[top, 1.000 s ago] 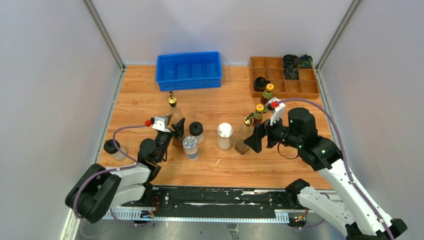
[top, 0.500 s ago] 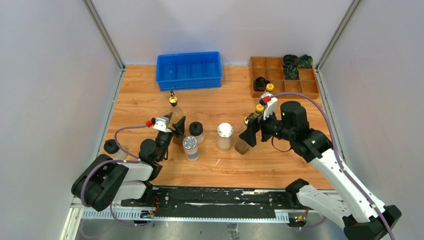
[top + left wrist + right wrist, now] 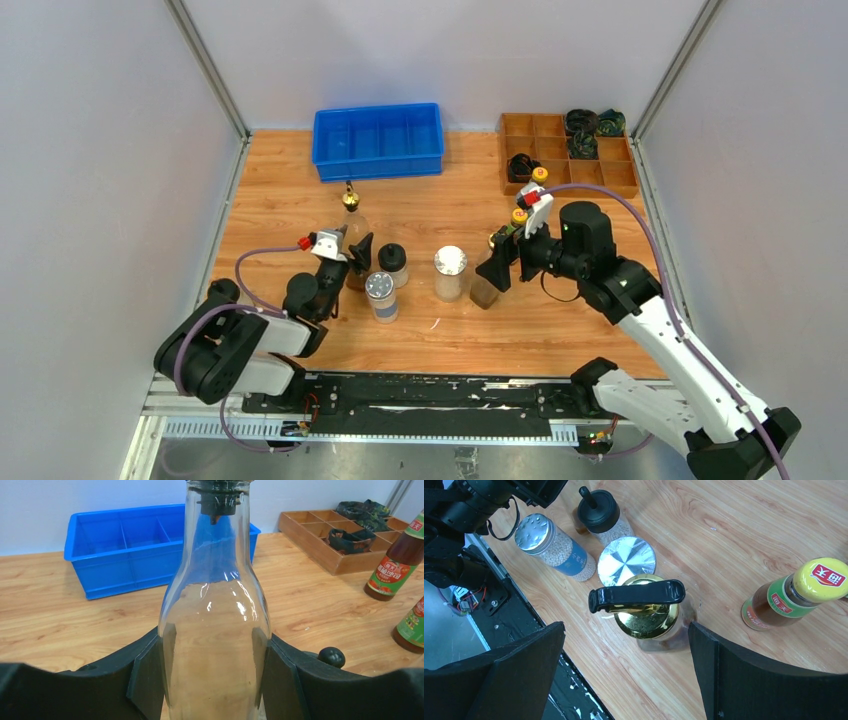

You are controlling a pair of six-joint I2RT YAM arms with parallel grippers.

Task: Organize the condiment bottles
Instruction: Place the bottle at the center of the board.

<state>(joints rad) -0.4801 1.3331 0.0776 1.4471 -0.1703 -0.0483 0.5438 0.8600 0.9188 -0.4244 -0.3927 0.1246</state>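
My left gripper [image 3: 215, 680] is shut on a tall clear cruet [image 3: 215, 605]; both pads press its glass sides, and its base is out of view. From above, that gold-spouted cruet [image 3: 349, 205] stands upright in the left gripper [image 3: 352, 255]. My right gripper [image 3: 626, 645] hangs wide open just above the second cruet [image 3: 646, 612], touching nothing; the top view shows this gripper [image 3: 503, 265] beside that cruet [image 3: 486, 285]. Between the arms stand two silver-lidded shakers [image 3: 380, 295] [image 3: 450, 272] and a black-capped jar [image 3: 392, 262]. Two yellow-capped sauce bottles [image 3: 519, 222] [image 3: 539, 178] stand behind the right gripper.
Another black-capped jar [image 3: 222, 295] sits at the table's left edge by the left arm. A blue divided bin [image 3: 378, 140] stands at the back centre. A wooden compartment tray [image 3: 570, 160] with dark coiled items is at the back right.
The right arm has swung back and left, bringing its open gripper over the second cruet. The left gripper has shifted slightly right with the clear cruet still in it.
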